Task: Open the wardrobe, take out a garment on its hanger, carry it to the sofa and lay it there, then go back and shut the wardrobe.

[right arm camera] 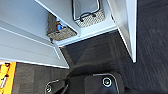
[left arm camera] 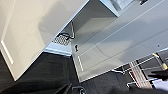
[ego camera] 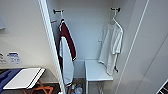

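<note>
Wardrobe (ego camera: 50, 37) doors stand wide, garment (ego camera: 111, 47) hanging free; claw states unclear.

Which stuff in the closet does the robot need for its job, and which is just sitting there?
For the job:
- wardrobe, doors open
- white T-shirt
- its hanger, on a hook

Just there:
- maroon jacket
- white shelf
- woven baskets at the bottom
- folding table outside

Dark base (right arm camera: 100, 83) carrying a glowing round ring light (right arm camera: 107, 81).
</note>
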Motion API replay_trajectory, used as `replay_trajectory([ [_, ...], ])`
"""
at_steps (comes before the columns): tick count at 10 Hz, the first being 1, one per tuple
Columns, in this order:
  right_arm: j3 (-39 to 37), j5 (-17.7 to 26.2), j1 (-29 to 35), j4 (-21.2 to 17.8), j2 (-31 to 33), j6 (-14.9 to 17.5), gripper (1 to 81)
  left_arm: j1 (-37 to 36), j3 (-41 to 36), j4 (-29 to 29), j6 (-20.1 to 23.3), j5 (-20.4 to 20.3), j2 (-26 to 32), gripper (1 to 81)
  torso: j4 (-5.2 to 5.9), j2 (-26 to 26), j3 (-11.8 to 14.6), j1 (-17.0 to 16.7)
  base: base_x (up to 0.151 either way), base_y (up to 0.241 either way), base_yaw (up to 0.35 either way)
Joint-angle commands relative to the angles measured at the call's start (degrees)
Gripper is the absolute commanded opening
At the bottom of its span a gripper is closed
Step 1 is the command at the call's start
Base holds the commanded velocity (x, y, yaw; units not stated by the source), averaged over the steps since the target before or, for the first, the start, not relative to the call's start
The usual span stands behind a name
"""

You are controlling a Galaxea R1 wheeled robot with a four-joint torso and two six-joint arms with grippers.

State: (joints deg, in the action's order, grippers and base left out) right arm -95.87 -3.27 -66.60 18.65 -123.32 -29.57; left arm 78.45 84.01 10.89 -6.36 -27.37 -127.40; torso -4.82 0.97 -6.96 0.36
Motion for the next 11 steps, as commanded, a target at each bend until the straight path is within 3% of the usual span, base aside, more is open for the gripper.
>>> replay_trajectory([
  [1, -3.2, -0.2, -2.1, -0.8, -1.6, -1.6, 81.1, -9.4, 6.6, -6.4, -0.5, 1.5, -9.0, 81.1, 0.00, 0.0, 0.0, 0.0, 0.000, 0.000, 0.000],
  [4, -6.7, -4.6, -6.5, -1.9, -6.4, -2.5, 81.1, -15.5, 12.8, -11.9, -0.5, 0.2, -19.2, 81.1, 0.00, 0.0, 0.0, 0.0, 0.000, 0.000, 0.000],
  [6, -9.1, -6.2, -8.4, -2.1, -8.5, -3.3, 81.1, -18.2, 17.8, -18.7, -0.5, -2.1, -23.6, 81.1, 0.00, 0.0, 0.0, 0.0, 0.000, 0.000, 0.000],
  [9, -10.8, -6.5, -9.4, -2.3, -10.9, -3.2, 81.1, -19.8, 27.0, -36.9, -0.2, -17.6, -31.4, 81.1, 0.00, 0.0, 0.0, 0.0, 0.000, 0.000, 0.000],
  [11, -10.6, -6.5, -9.4, -2.1, -11.4, -3.2, 81.1, -21.4, 29.4, -45.7, 0.1, -23.2, -33.9, 81.1, 0.00, 0.0, 0.0, 0.0, 0.000, 0.000, 0.000],
])
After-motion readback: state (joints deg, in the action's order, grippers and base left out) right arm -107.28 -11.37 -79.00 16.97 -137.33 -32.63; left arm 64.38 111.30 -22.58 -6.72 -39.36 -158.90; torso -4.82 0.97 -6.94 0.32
